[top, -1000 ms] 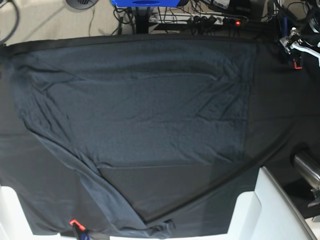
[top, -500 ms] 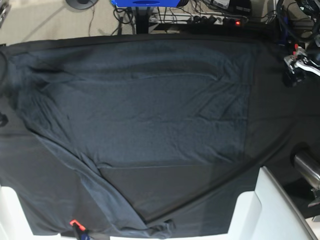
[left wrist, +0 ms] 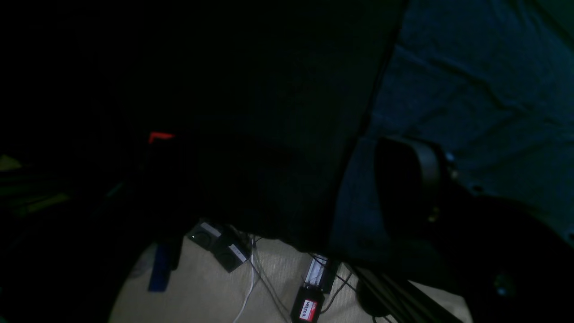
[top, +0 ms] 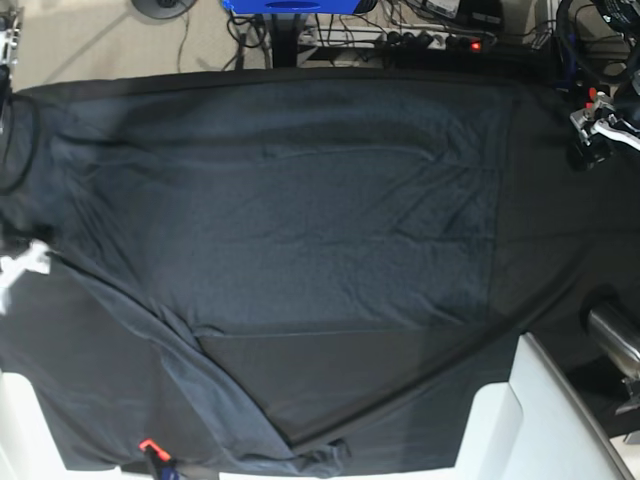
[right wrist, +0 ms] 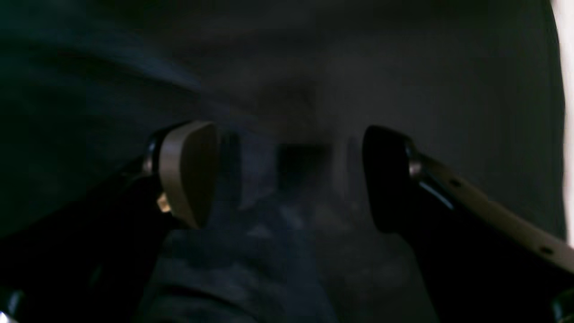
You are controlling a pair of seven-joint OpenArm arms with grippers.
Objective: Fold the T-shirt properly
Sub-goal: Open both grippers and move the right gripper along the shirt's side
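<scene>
We have the large slate-grey knit T-shirt (top: 290, 230) spread flat on the black table cloth (top: 560, 240), its long axis running left to right. Our right gripper (right wrist: 287, 175), jaws spread, sits low over bluish folds at the shirt's left edge, so it looks nearer. Our left gripper (top: 592, 125) hovers off the shirt's far right corner; its jaws are open too.

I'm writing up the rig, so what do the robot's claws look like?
The right claw has two rounded paddle-shaped fingers, one face pale beige, on black mounts with a light metal strip. The left claw looks white with black parts and black tips.
</scene>
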